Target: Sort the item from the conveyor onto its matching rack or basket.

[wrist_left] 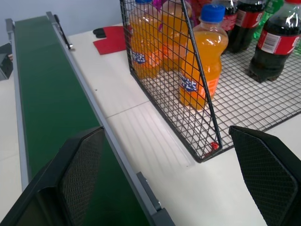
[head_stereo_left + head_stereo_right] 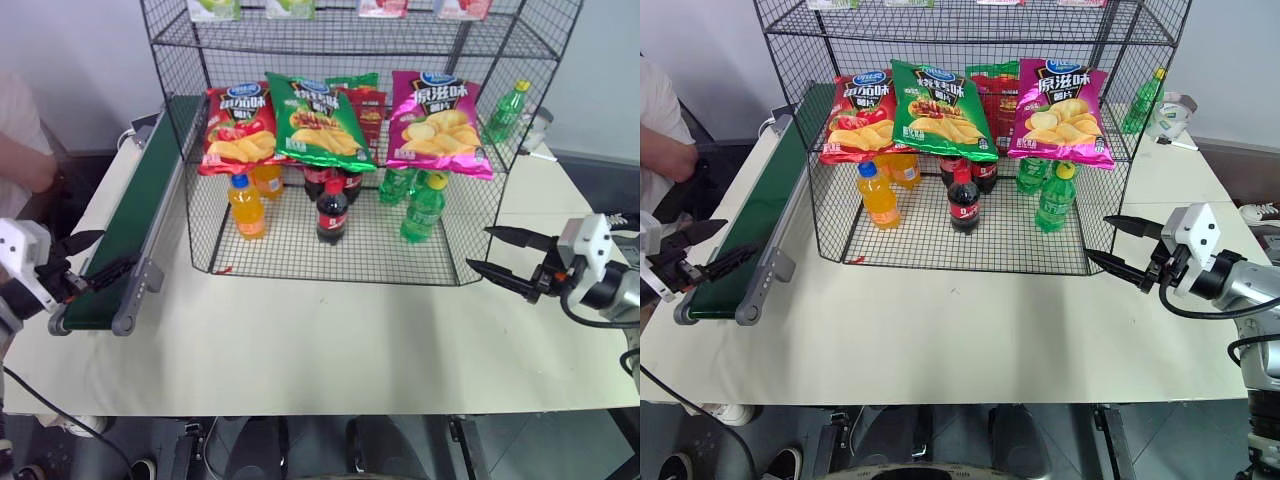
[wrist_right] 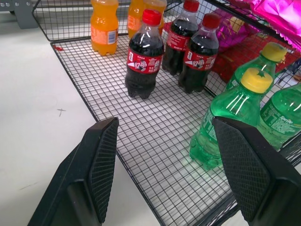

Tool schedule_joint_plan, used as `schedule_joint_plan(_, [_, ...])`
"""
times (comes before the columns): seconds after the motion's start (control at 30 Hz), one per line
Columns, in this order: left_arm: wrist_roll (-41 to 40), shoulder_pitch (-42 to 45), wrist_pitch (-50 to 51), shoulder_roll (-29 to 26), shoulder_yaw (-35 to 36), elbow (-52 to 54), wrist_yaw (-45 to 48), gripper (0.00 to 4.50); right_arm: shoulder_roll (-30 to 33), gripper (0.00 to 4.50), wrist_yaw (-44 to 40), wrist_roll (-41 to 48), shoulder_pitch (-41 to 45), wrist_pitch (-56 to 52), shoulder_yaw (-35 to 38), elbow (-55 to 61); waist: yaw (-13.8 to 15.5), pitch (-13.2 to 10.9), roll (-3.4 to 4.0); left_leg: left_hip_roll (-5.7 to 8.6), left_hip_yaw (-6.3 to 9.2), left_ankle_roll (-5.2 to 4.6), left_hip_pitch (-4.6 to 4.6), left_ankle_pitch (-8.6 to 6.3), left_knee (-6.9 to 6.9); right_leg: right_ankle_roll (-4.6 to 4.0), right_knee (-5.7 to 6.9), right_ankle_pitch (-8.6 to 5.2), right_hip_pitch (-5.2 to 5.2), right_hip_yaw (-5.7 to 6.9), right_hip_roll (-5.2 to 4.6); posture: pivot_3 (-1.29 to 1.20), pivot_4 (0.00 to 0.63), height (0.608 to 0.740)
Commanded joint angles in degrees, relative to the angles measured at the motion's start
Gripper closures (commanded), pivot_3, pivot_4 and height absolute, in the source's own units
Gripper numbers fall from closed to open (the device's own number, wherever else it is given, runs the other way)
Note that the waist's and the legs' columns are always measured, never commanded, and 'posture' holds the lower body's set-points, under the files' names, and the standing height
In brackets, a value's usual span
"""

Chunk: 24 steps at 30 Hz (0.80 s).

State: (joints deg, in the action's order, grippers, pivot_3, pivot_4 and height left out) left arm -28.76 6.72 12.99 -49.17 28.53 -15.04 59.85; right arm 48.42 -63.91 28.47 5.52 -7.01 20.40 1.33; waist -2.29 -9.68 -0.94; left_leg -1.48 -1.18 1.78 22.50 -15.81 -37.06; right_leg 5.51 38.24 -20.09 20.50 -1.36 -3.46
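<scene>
**Both grippers parked wide, green bag up on the rack**

Nearest us, the pale tabletop (image 2: 320, 350) runs bare across the front. On the left, the left gripper (image 2: 88, 258) hovers at the near end of the conveyor (image 2: 135, 220), jaws spread wide with nothing between them; in its wrist view one finger hangs over the dark-green belt and the other over the tabletop beside the rack's corner. Over on the right, the right gripper (image 2: 498, 250) sits just off the rack's front right corner, pointing in toward it, jaws apart and empty too.

Move back and there's the black wire rack (image 2: 200, 200), its floor tier stocked with bottles: an orange soda bottle (image 2: 247, 207) at the front left with more orange behind it, a cola bottle (image 2: 332, 212) in the middle with other colas behind, and a green soda bottle (image 2: 424, 208) to the right with others behind it.

One tier up, the crisp bags lean forward in a row. The red crisp bag (image 2: 238, 126) is on the left, the green crisp bag (image 2: 318, 120) in the middle overlapping its neighbour's edge, and the magenta crisp bag (image 2: 438, 125) on the right. So the green bag is on the rack, well clear of the conveyor, and neither gripper touches it.

Further back still, a lone green bottle (image 2: 507, 111) stands outside the rack at the right, and a person's arm (image 2: 25, 160) shows at the far left edge.
</scene>
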Motion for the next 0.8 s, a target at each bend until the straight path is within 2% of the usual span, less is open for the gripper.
schedule_joint_plan(0.03, [-0.25,0.60,-1.19,-0.03,0.50,0.87,0.08,0.00,0.13,1.21,-0.47,0.10,0.29,1.29,0.71,0.00,-0.01,0.00,0.00,0.00,0.00,0.00,0.00,0.00,0.00,0.00,0.00,0.00,0.00,0.00,0.00,0.00,0.150,0.739])
schedule_joint_plan(0.8, [-0.39,-0.16,-1.64,2.16,-0.39,2.40,-0.51,0.00,-0.35,1.21,-0.53,-0.81,-0.29,3.17,0.31,-0.48,-0.06,0.00,0.00,0.00,0.00,0.00,-0.02,0.00,-0.05,0.01,0.06,0.01,-0.01,0.00,0.02,0.00,0.150,0.739])
